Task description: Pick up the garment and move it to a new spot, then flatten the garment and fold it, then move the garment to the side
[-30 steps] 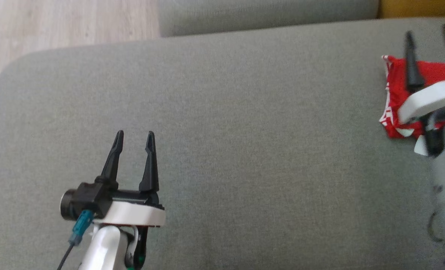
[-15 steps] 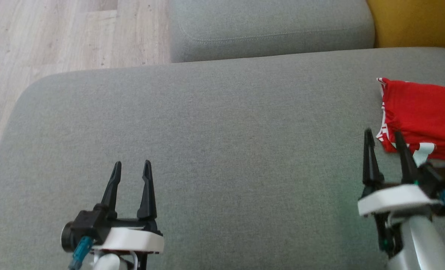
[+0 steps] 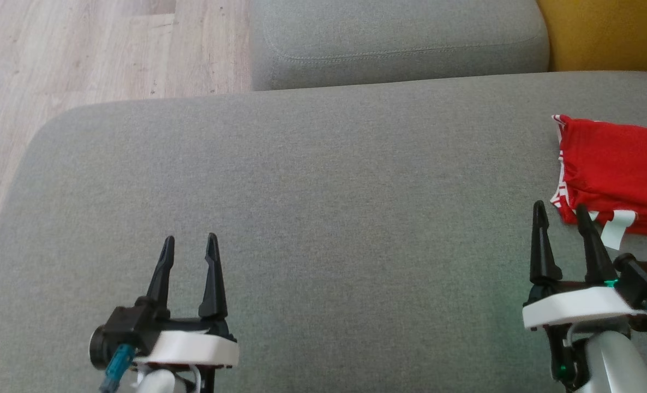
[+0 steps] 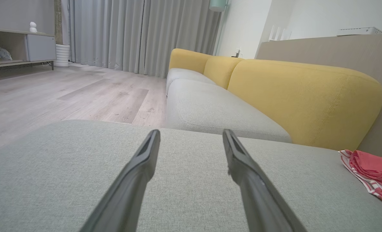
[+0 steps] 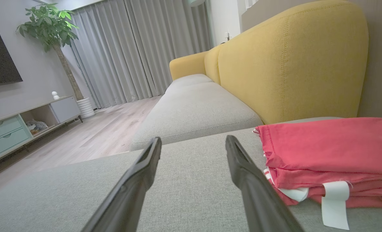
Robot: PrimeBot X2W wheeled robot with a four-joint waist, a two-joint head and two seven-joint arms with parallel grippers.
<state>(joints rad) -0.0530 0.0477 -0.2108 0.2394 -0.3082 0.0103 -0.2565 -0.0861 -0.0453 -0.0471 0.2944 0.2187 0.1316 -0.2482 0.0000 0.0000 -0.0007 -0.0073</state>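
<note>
Head view: folded red garment [image 3: 618,169] at right edge, partly cut off, on grey sofa seat [image 3: 323,180]; left jaws and right jaws spread wide, holding nothing. Left wrist view: garment cropped at lower right. Right wrist view: garment just beside right jaws, white tag [image 5: 334,203] hanging.

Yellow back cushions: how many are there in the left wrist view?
3. The nearest cushion is the big one beside the red garment; the middle cushion sits beyond it; the far cushion is next to the curtains. More may lie outside the frame.
</note>
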